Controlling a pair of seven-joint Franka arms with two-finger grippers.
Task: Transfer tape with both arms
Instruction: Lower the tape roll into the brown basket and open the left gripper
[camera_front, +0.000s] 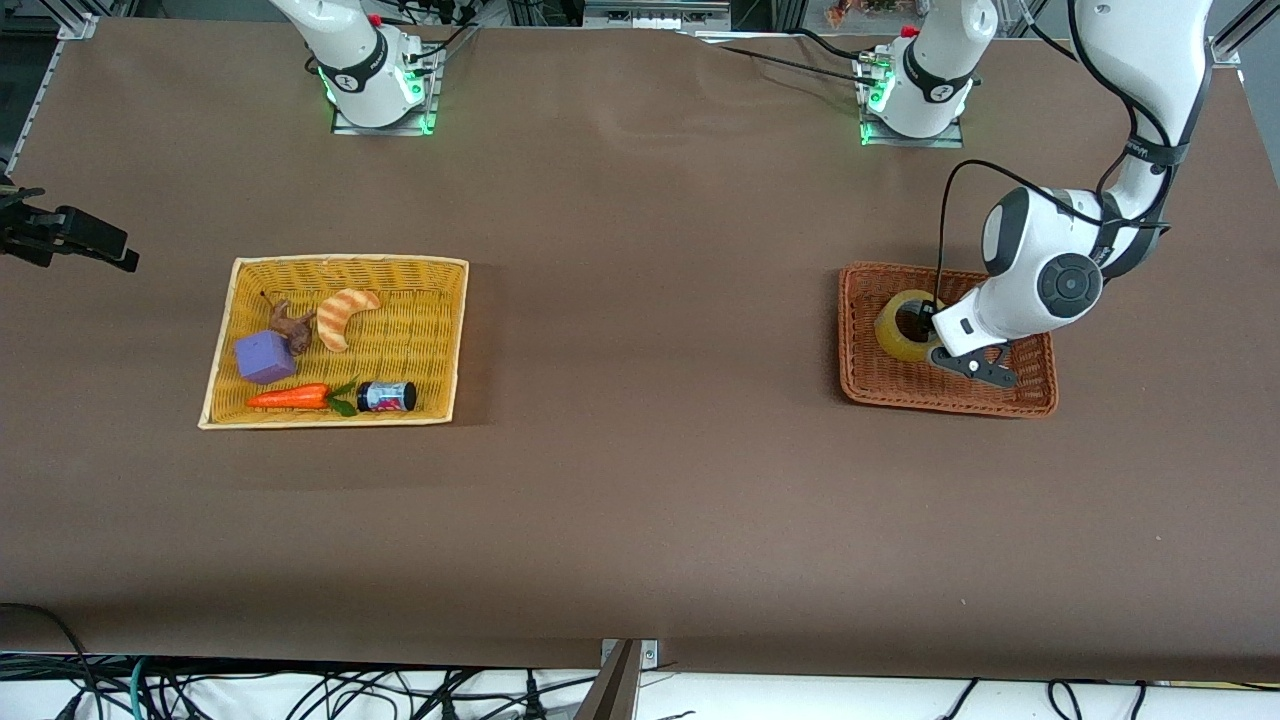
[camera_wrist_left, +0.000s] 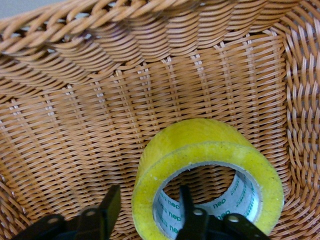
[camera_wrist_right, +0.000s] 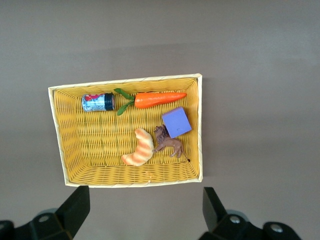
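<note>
The pale-yellow tape roll (camera_front: 900, 335) lies flat in the brown wicker basket (camera_front: 1040, 400) toward the left arm's end of the table. My left gripper (camera_front: 925, 320) is down in that basket at the roll. In the left wrist view the gripper (camera_wrist_left: 147, 197) is open and straddles the wall of the tape (camera_wrist_left: 200, 145): one finger is outside, the other is in the hollow core. My right gripper (camera_wrist_right: 145, 192) is open and empty, high over the table beside the yellow basket (camera_wrist_right: 75, 130). It is at the left edge of the front view.
The yellow basket (camera_front: 440, 330) toward the right arm's end holds a striped croissant toy (camera_front: 342, 315), a purple cube (camera_front: 265, 357), a carrot (camera_front: 290, 397), a small jar (camera_front: 388, 396) and a brown toy animal (camera_front: 290, 322). My right gripper (camera_front: 70, 235) juts in at that table edge.
</note>
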